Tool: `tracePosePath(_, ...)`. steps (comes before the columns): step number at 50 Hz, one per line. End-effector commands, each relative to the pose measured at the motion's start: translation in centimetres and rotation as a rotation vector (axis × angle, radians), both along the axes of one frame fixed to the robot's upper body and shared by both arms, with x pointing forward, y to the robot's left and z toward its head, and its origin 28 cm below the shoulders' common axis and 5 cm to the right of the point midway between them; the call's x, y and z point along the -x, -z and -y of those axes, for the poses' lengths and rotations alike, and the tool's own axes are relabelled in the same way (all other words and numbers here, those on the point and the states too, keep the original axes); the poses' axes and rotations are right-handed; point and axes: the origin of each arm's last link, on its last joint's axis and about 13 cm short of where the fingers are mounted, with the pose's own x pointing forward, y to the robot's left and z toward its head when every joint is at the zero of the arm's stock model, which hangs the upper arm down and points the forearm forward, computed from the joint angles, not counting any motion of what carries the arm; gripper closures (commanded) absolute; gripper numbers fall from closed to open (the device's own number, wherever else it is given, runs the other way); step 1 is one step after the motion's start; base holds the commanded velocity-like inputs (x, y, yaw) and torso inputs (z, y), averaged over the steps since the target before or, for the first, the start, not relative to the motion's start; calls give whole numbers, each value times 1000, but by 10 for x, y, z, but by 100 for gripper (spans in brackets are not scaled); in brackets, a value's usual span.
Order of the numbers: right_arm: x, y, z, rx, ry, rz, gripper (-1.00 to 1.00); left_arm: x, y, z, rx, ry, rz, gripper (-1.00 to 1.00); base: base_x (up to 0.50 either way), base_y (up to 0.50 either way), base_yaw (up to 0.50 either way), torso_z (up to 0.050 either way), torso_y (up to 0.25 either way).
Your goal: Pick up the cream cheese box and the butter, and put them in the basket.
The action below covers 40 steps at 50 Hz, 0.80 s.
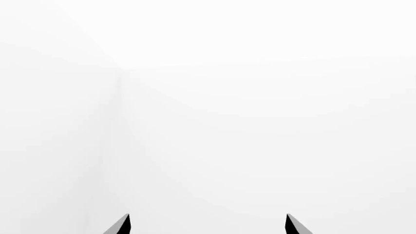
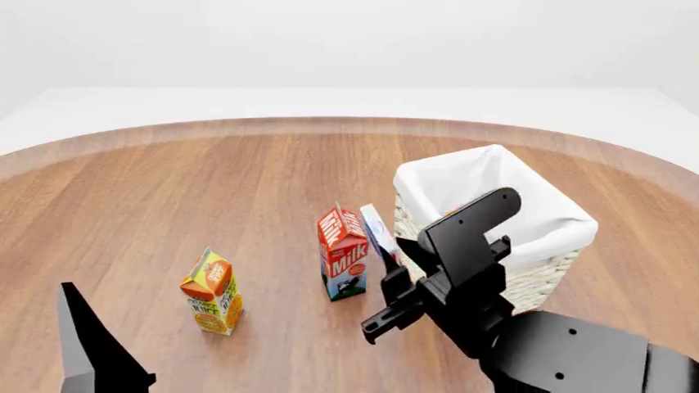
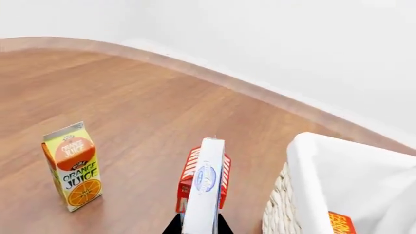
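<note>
Table [image 2: 164, 188] is the biggest thing here, a round wooden top that fills most of the head view. Next down in size is the basket [image 2: 546, 270], white wicker with a cloth liner folded over the rim, sitting on the right side of the table. The right wrist view looks down into it, and you can see a red-and-orange corner of the butter [image 3: 340, 223] lying inside against the liner, so that one's already in.

The right arm [image 2: 568, 352] is a big black lump at the bottom right of the head view. The right gripper [image 3: 198, 225] is clamped on the cream cheese box [image 3: 206, 190], holding it up on its thin edge so the white face with the blue oval faces the wrist camera. In the head view the box [image 2: 379, 233] is up off the table, just beside the basket's near-left wall and not over the opening.

The milk carton [image 2: 343, 254] stands upright just left of the held box, red and white. The orange juice carton [image 2: 213, 292] stands further left, well apart from the milk.

The left gripper [image 1: 208, 225] shows only two black fingertips spread wide apart against plain white, nothing between them.
</note>
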Motion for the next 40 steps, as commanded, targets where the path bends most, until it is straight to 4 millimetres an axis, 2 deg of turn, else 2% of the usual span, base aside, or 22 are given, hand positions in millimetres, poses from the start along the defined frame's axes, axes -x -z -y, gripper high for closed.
tracePosePath(1,2,-30,7,-18,38,94,100,1,-2,1,1,1,-2,-100,0,0,0,0,0)
tracePosePath(8,5,-50,15,-31,78,140,100,-1,1,0,0,4,-4,-100,0,0,0,1,0)
tracePosePath(20,-8,-73,28,-45,149,147,100,-1,0,0,0,2,-1,-100,0,0,0,0,1)
tracePosePath(35,-37,-91,32,-15,219,95,100,2,-5,2,1,1,0,-100,0,0,0,0,1)
tracePosePath(40,-54,-93,32,-1,248,57,100,2,-5,1,2,0,1,-100,0,0,0,0,0)
